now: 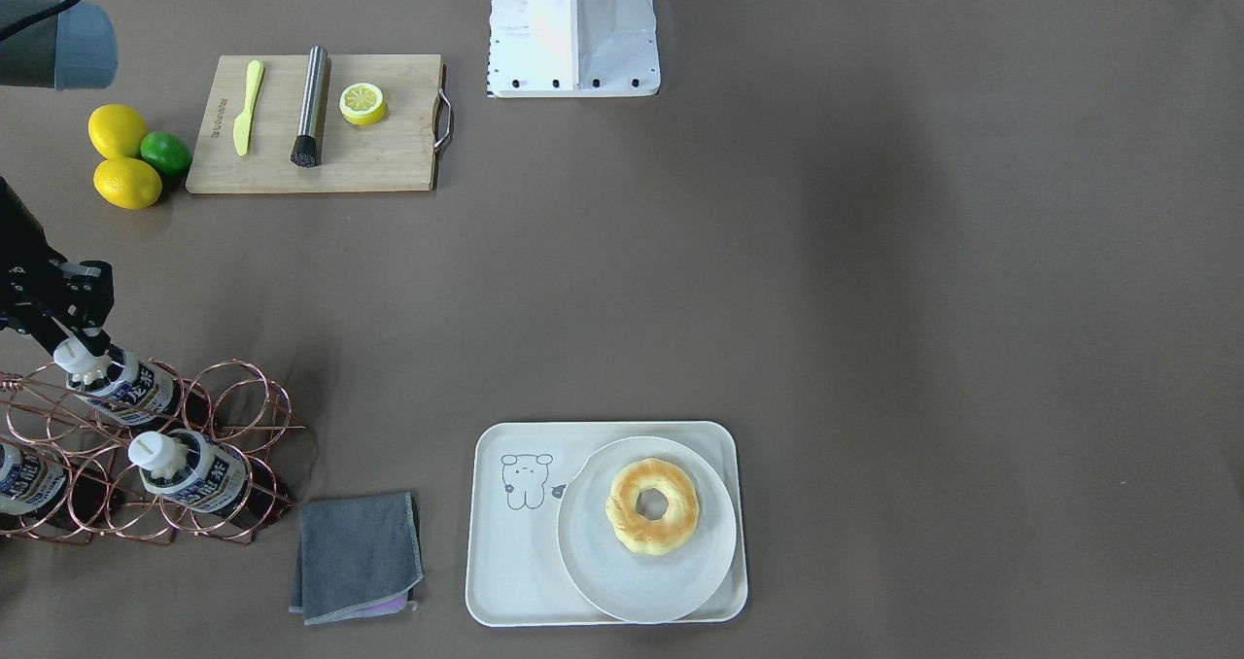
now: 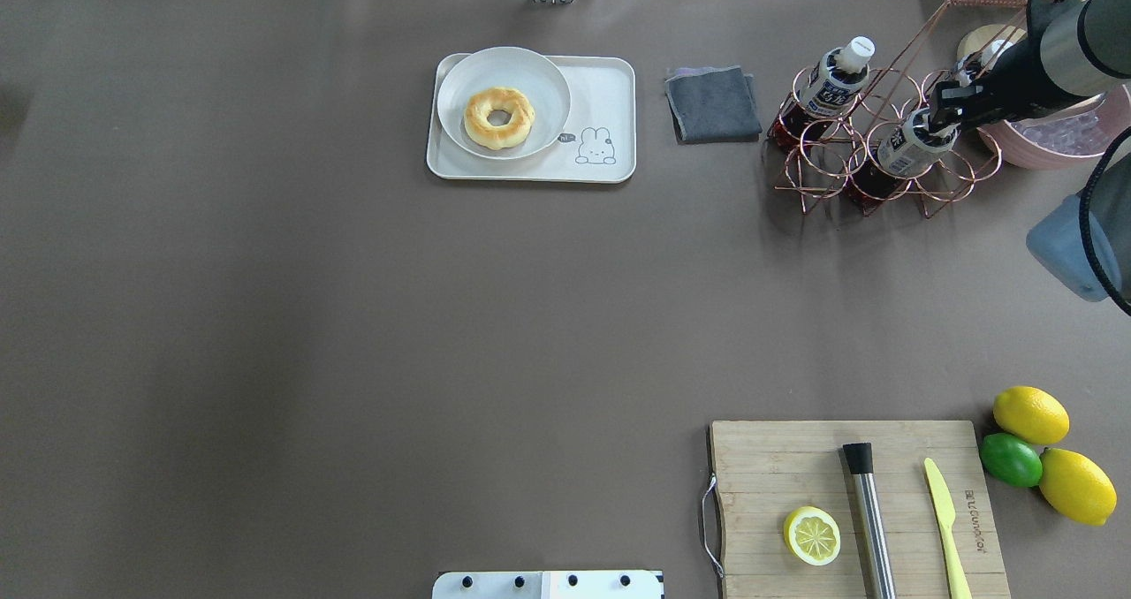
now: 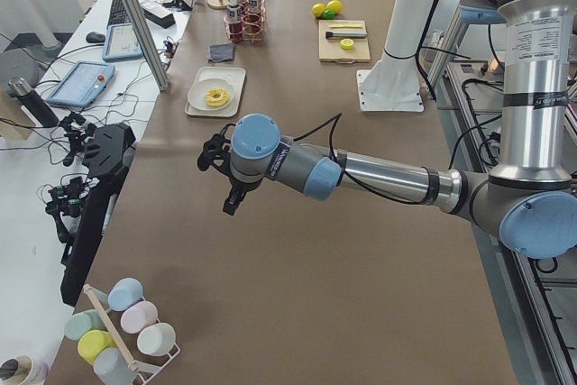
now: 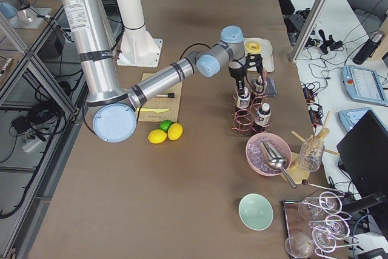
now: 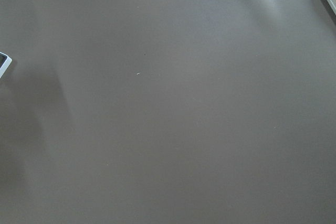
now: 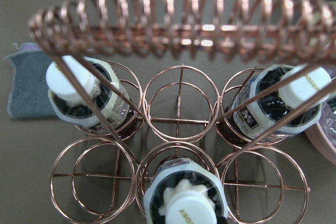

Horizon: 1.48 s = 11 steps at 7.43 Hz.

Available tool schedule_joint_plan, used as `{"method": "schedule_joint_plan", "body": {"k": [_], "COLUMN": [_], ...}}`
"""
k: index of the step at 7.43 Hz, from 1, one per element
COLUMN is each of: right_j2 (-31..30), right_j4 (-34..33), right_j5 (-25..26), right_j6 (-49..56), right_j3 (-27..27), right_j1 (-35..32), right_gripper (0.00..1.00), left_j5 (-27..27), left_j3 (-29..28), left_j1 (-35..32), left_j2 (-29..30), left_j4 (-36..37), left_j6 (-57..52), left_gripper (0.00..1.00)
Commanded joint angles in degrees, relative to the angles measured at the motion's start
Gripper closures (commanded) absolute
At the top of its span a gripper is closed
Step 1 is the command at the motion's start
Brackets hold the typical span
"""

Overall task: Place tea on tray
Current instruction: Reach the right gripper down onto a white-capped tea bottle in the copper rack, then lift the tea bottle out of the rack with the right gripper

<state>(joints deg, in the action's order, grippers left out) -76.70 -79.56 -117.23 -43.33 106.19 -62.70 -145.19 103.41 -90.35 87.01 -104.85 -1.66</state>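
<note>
Tea (image 1: 124, 394) — 1 of 3 bottles alike — leaning cap-up in the copper wire rack (image 1: 255, 401) on the desk (image 1: 875, 299), well apart from the tray (image 1: 505, 562). Hanging right at its white cap, right gripper (image 1: 66, 336), fingers closed on it, gripping. Holding a round plate (image 1: 632, 586) with a doughnut (image 1: 652, 503), that tray. Hovering over bare desk, left gripper (image 3: 225, 182) — fingers spread wide.

Bottle cap (image 6: 191, 211), white, nearest the right wrist camera: printed letters "TORY", the rest cut off.
Bottle label (image 1: 131, 394): white-and-navy characters, not legible.
Cutting board (image 2: 778, 475): engraved line near one short edge, too small to read.
</note>
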Motion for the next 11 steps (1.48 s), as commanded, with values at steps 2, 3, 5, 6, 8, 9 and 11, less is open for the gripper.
{"method": "schedule_joint_plan", "body": {"k": [2, 3, 5, 6, 8, 9, 11], "right_j2": [0.7, 0.6, 4.5, 6.8, 17.1, 21.0, 27.2], "right_j4": [-1.0, -1.3, -13.2, -22.0, -37.7, -40.4, -40.4], "right_j5": [-5.3, -8.6, -13.3, -13.8, -13.6, -12.9, -5.1], "right_j6": [1.7, 1.7, 3.1, 6.2, 5.7, 0.1, -18.5], "right_j3": [1.8, 2.4, 7.1, 10.7, 13.2, 13.1, 12.7], "right_j1": [-6.3, -9.3, -13.2, -14.5, -11.9, -7.3, 7.0], "right_gripper": [1.00, 1.00, 1.00, 1.00, 1.00, 1.00, 1.00], "left_j5": [0.0, 0.0, -0.1, 0.0, -0.1, -0.1, -0.1], "left_j3": [0.1, 0.1, 0.1, 0.1, 0.1, 0.3, 0.3], "left_j1": [0.0, 0.0, 0.0, 0.0, 0.0, 0.1, 0.4], "left_j2": [0.0, 0.0, 0.0, 0.1, 0.2, 0.2, 0.2], "left_j4": [0.0, 0.0, -0.1, -0.1, -0.1, 0.0, 0.0], "left_j6": [0.0, 0.0, 0.0, 0.1, 0.3, 0.4, 0.5], "left_gripper": [0.01, 0.01, 0.01, 0.01, 0.01, 0.01, 0.01]}}
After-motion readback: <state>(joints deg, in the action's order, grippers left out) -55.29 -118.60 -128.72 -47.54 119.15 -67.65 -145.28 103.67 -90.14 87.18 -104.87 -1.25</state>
